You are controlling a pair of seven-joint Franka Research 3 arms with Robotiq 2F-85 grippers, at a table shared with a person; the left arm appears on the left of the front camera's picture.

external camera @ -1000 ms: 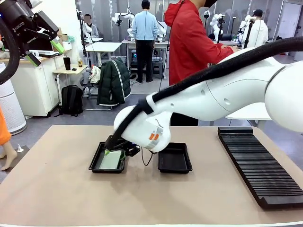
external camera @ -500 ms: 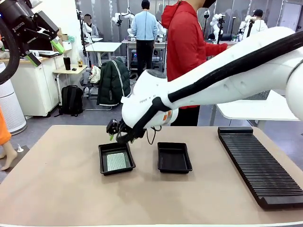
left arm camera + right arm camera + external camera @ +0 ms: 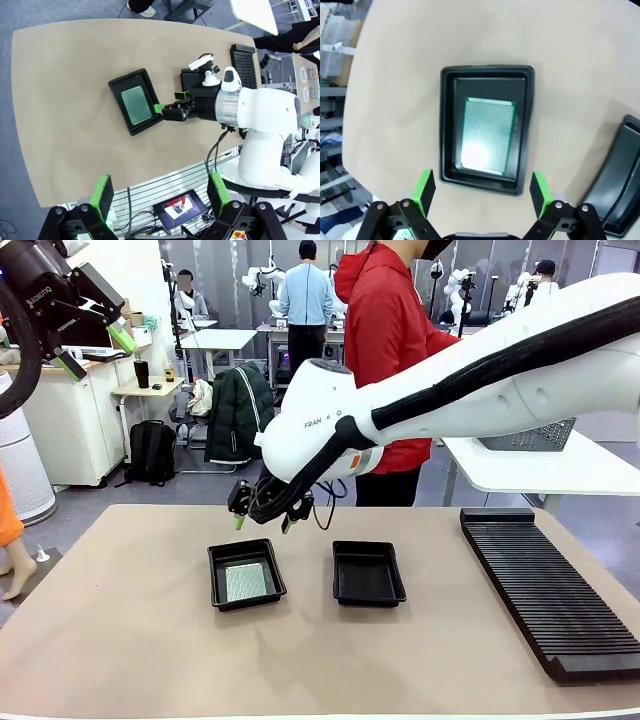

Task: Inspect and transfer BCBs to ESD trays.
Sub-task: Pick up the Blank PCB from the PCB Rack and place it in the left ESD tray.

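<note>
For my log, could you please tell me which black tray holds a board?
The left tray, nearest the right gripper, holds a green board; the right tray is bare.

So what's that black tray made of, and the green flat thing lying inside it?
The black tray looks like moulded plastic, smooth and slightly glossy: its rim catches light. The green board in it looks like stiff circuit-board laminate, maybe fibreglass: fine dotted grid, shiny glare patch.

The right gripper (image 3: 261, 524) has risen out of the left ESD tray (image 3: 216, 585) and now hangs above its far edge, with the jaws apart and empty. The BCB (image 3: 249, 582), which it touched one second ago, lies flat on the tray floor (the tray itself has turned a little and shifted to the right).
</note>
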